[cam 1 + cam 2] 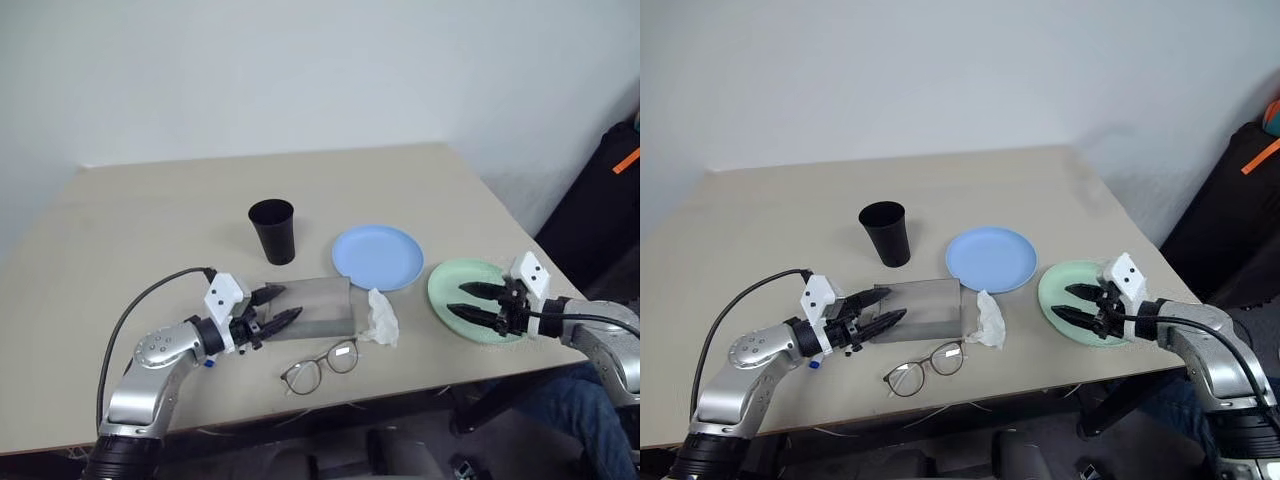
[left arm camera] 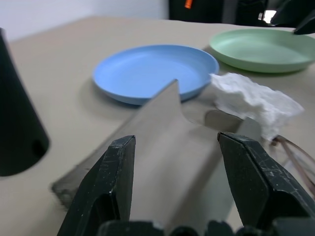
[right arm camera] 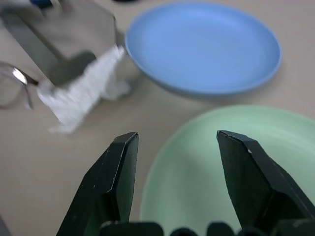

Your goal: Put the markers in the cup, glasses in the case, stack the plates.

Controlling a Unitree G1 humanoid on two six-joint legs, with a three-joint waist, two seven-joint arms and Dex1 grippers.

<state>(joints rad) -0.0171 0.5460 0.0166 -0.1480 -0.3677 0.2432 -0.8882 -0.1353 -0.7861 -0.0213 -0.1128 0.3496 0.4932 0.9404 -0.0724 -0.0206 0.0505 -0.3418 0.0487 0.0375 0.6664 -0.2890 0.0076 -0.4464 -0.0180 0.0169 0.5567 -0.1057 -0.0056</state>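
Observation:
The grey case [image 1: 322, 306] lies flat at the table's middle front, and my left gripper [image 1: 291, 302] is open with its fingertips over the case's left end. The glasses [image 1: 320, 366] rest unfolded in front of the case. The black cup [image 1: 272, 231] stands upright behind it. A light blue plate [image 1: 378, 256] sits right of the cup, and a mint green plate [image 1: 476, 285] is further right, near the edge. My right gripper [image 1: 456, 298] hangs open over the green plate. A small blue bit [image 1: 208, 362], perhaps a marker's cap, peeks from under my left wrist; the markers are otherwise hidden.
A crumpled white tissue [image 1: 382, 318] lies against the case's right end, between it and the green plate. The table's right edge runs close behind the green plate, with a dark bag [image 1: 600, 200] beyond it. A black cable [image 1: 140, 305] loops over my left arm.

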